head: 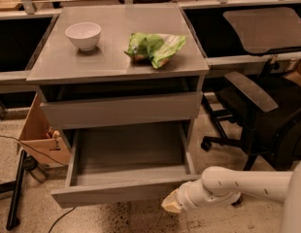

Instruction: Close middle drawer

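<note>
The grey cabinet [116,64] stands in the middle of the camera view. Its middle drawer [116,192] is pulled far out and its shallow inside shows empty. The top drawer [121,109] above it is partly open. The lowest drawer is hidden under the middle one. My gripper [171,203], tan-tipped on a white arm, comes in from the lower right. It is at the right end of the middle drawer's flat front, touching it or very close to it.
A white bowl [83,35] and a green bag [154,47] lie on the cabinet top. A black office chair [257,110] stands close on the right. A cardboard box [39,140], a black pole [14,193] and a cable lie on the floor at the left.
</note>
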Available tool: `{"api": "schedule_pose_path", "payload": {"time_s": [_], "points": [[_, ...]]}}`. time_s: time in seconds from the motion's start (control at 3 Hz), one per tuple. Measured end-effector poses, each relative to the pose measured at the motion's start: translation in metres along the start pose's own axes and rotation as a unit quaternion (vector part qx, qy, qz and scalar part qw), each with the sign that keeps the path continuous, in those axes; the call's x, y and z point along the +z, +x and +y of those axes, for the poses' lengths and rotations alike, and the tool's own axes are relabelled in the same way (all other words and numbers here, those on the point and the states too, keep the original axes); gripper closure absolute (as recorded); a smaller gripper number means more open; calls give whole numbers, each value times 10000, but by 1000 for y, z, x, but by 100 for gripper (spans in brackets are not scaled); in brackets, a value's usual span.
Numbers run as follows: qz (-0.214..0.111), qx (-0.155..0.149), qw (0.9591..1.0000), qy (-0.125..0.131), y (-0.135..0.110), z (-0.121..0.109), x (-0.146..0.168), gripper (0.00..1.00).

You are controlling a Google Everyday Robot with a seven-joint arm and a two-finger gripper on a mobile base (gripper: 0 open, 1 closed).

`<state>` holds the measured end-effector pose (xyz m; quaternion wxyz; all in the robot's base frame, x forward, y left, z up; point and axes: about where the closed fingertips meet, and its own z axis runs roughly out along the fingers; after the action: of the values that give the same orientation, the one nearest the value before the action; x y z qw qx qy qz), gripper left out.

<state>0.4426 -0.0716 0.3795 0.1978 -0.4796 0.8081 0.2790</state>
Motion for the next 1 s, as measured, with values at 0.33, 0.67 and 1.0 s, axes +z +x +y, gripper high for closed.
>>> {"api": "schedule_pose_path", "payload": {"time_s": [0.33, 0.67, 1.0], "points": [[81, 108, 9994, 316, -13, -23, 13, 100], [86, 148, 9988, 463, -14, -34, 16, 100], [12, 189, 9957, 907, -28, -70, 19, 100]]}}
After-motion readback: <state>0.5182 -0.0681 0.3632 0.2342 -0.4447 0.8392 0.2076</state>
